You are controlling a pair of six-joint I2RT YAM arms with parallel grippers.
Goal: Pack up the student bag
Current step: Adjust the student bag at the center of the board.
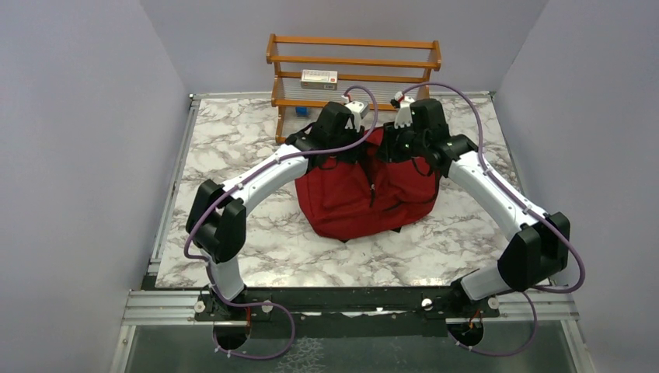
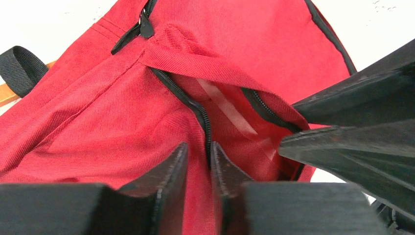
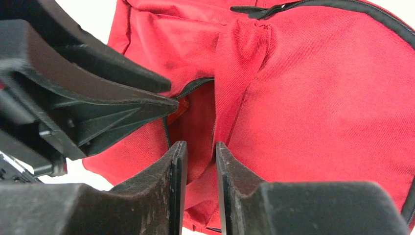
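The student bag (image 1: 357,198), dark red with black zippers, stands on the marble table with its top opening towards the back. My left gripper (image 1: 351,151) and right gripper (image 1: 400,148) both reach down at that opening, close together. In the left wrist view the jaws of the left gripper (image 2: 198,149) stand slightly apart astride the zipper edge (image 2: 188,100), with red fabric in the gap. The right gripper (image 3: 195,147) is also slightly parted over a fold of the opening's rim (image 3: 230,98). A shiny strip (image 2: 230,107) shows inside the bag.
A wooden rack (image 1: 353,74) stands against the back wall with a white box (image 1: 319,78) on a shelf and a small blue thing (image 1: 301,111) low down. A black strap (image 2: 22,68) lies beside the bag. Marble table (image 1: 256,241) surrounds the bag.
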